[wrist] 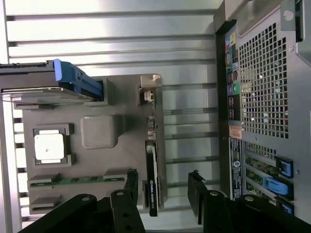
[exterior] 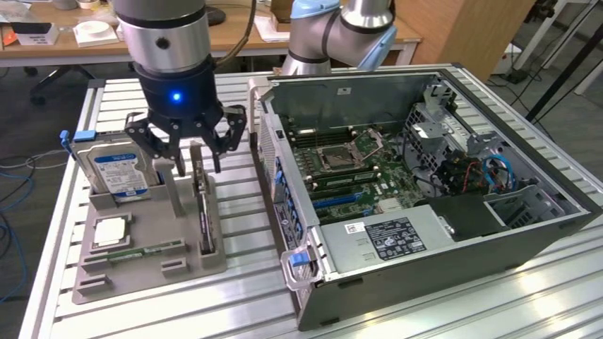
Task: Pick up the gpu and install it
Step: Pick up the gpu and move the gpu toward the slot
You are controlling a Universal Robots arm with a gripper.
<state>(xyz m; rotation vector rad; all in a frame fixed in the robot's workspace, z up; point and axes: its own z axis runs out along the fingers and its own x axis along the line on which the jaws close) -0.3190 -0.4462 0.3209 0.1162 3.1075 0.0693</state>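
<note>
Black gpu [exterior: 203, 205], grey tray [exterior: 179, 227], silver hard drive [exterior: 118, 173] (blue label).

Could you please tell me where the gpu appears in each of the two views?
Exterior view: the gpu stands on edge in the grey holder, just under the gripper.
Wrist view: it stands between the gripper's spread fingers.
Shared landmark: the hard drive in the same holder.

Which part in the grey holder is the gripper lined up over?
The gpu, the thin black card standing on edge on the side nearest the computer case; the gripper has its open jaws straddling it. The hard drive stands apart.
</note>
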